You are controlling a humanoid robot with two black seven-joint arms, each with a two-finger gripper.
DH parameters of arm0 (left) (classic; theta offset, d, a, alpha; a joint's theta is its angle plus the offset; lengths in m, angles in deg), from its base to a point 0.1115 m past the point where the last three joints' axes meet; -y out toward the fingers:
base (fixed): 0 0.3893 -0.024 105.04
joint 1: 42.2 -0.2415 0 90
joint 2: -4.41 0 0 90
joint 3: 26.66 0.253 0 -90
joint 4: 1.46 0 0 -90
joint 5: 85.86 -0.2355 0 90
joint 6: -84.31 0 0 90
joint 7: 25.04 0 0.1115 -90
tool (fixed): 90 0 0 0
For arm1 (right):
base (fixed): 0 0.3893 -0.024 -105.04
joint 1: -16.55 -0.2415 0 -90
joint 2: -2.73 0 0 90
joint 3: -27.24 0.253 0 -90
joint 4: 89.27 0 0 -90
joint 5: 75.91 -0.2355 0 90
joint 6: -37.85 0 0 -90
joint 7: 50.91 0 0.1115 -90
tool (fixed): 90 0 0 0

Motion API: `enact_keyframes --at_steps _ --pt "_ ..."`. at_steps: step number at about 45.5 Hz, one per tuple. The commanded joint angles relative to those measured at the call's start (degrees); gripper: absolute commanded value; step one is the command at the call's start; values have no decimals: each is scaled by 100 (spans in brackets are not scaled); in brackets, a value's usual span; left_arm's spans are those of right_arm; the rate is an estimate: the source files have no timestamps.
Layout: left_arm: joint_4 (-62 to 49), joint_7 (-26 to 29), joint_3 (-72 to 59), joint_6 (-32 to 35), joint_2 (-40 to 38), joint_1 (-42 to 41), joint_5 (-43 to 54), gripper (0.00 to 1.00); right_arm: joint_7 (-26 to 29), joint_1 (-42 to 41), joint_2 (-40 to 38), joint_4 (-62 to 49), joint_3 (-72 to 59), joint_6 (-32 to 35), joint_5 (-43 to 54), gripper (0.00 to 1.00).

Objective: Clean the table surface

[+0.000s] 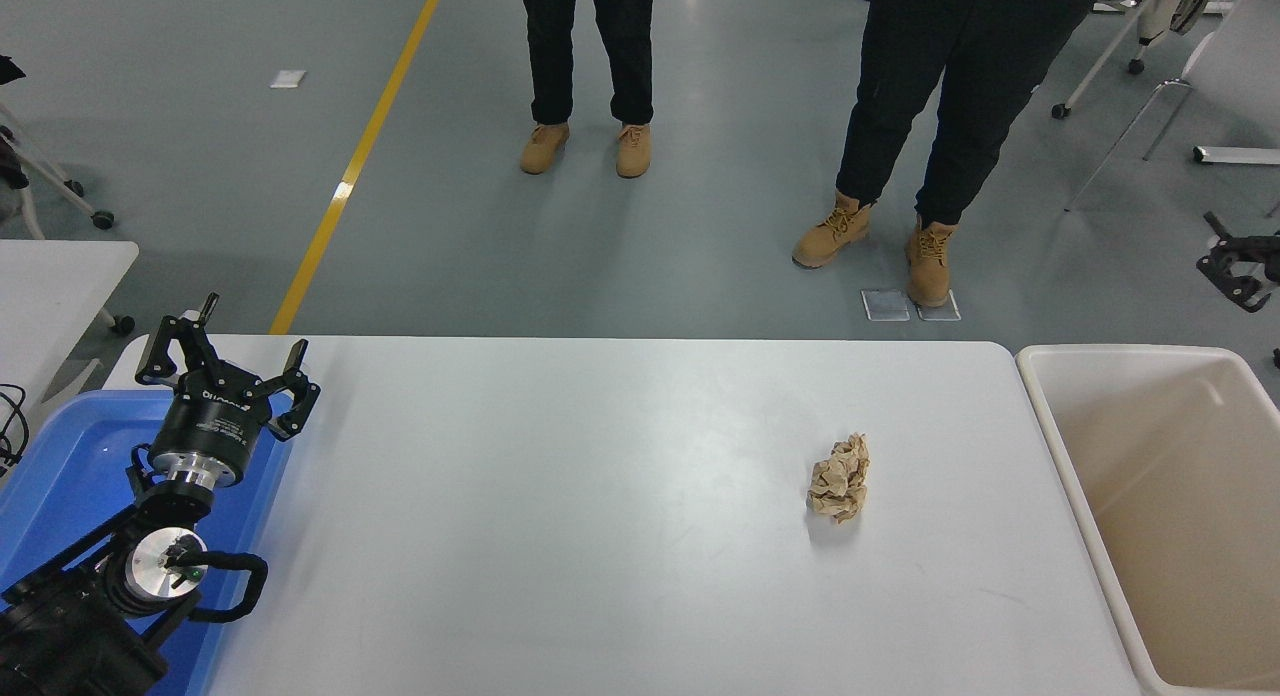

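Fingers of the left gripper (228, 361): spread wide, holding nothing, raised over the far edge of the blue bin (70, 476) at the worktop's left end; the arm is parked at the lower left.

Blue bin: shallow, blue, set against the left end of the worktop; what shows of its inside is bare, the rest hidden by the arm.

Small white table (55, 276): corner only, at the left edge, apart from the main worktop.

Worktop (560, 536): large, matte white, rounded corners, spanning the middle of the view. Bare but for one item.

Paper ball (840, 479): crumpled, brown, lying loose right of centre on the worktop, nearer the beige bin than the blue one, touching neither.

Two people: legs and tan boots only, standing on the grey floor beyond the far edge of the worktop.

Beige bin (1060, 446): deep, pale, just beside the right end of the worktop; visible inside looks empty.

Right gripper (1240, 261): only a tip shows at the right edge, above and beyond the beige bin; whether its fingers are wide or narrow cannot be told.

Step in hand, as judged: the approach, nothing yet gripped. Next move, as judged: bring the right gripper leftward and down over the paper ball with fingers wide, close lightly on the soft crumple, then carry it to the beige bin.
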Motion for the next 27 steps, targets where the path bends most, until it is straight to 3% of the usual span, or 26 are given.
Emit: enact_keyframes --at_steps 1,27 --pt "0 0 0 0 0 1 -2 99 -183 365 421 90 13 10 3 99" --pt "0 0 0 0 0 1 -2 99 -693 1042 1168 -42 -31 2 407 99"
